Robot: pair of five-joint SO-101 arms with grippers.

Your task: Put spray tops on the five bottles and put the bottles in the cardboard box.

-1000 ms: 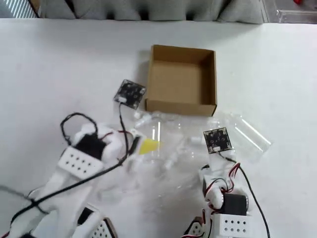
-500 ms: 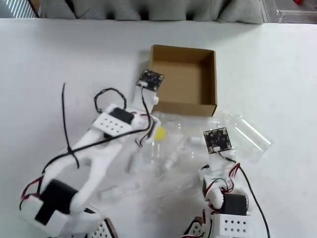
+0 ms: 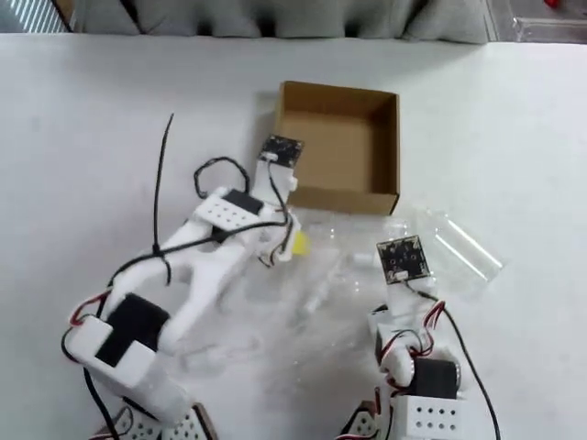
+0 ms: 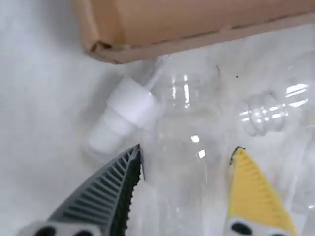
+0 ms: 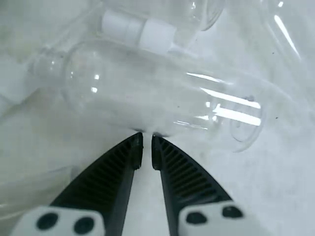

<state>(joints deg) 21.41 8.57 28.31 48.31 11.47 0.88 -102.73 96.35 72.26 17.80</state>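
Your left jaws stand spread wide, one on either side of a clear bottle (image 4: 183, 105) with a bare neck and a white spray top (image 4: 129, 105) loose beside it. That bottle lies on the bench (image 3: 110, 110) just beside a front corner of the cardboard box (image 4: 197, 19). Your right jaws are all but closed, with a thin slit between them, and hold nothing. Their tips sit just at the side of a second bottle (image 5: 147, 93) lying flat.
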